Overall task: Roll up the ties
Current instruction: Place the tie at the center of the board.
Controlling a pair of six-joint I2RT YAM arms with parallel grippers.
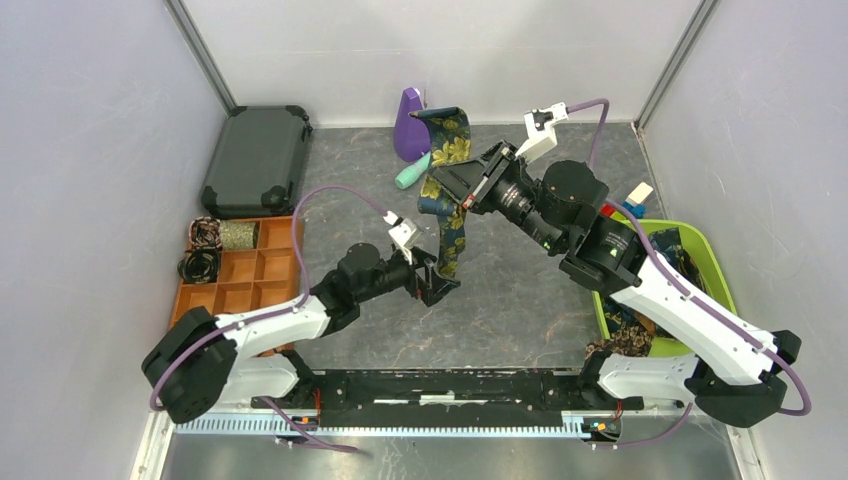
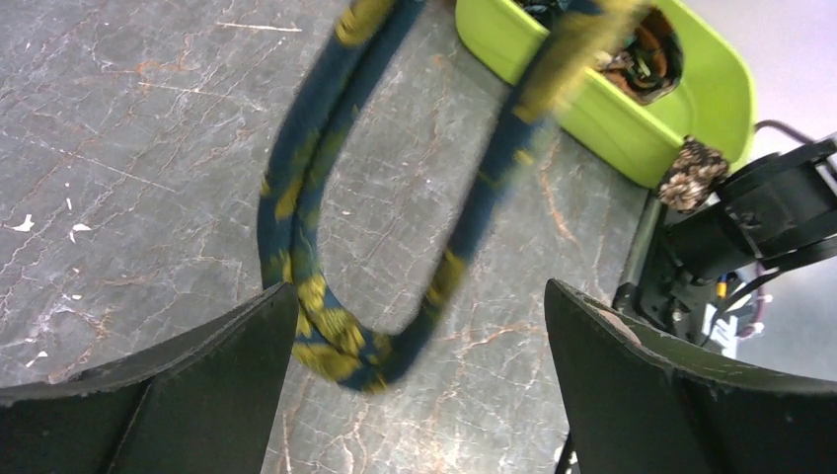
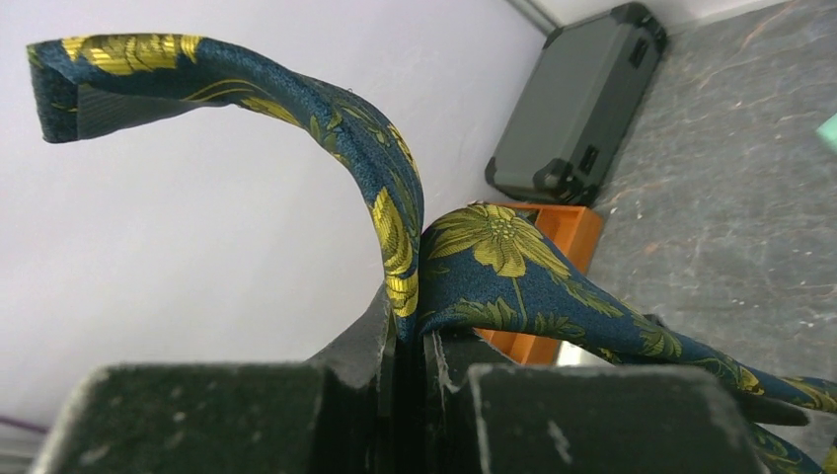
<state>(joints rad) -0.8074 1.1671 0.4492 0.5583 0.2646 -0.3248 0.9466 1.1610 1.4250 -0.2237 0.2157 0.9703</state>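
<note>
R gripper (image 3: 410, 341) is pinched nearly shut on the navy tie (image 3: 494, 257), clamping it at a fold. The fabric is smooth and satiny w/ big yellow-gold flowers; one flat end arches up & back over the jaws, the rest trails down to the right. In the top view the tie hangs from the raised gripper as a long narrow band, its lower part dangling at the L gripper (image 1: 437, 283), whose jaws stand wide w/ nothing in them. From the L wrist it shows as a blurred U-shaped loop between the dark wedge fingers, prob. just above the bench (image 1: 520, 310) rather than on it. Bench top is grey, stone-look, veined w/ rusty cracks & white flecks. At right, a lime-green plastic bin (image 1: 705, 250) w/ rounded rim holds more ties (image 1: 625, 335) in a heap. At left, an orange compartment tray (image 1: 250, 285) has a few rolled ties (image 1: 200, 267) in its far-left cells, w/ a dark hard case (image 1: 257, 160) behind it. A purple object (image 1: 408, 125) & a teal cylinder (image 1: 412, 172) sit near the back. Walls (image 1: 90, 150) are plain pale panels.
</note>
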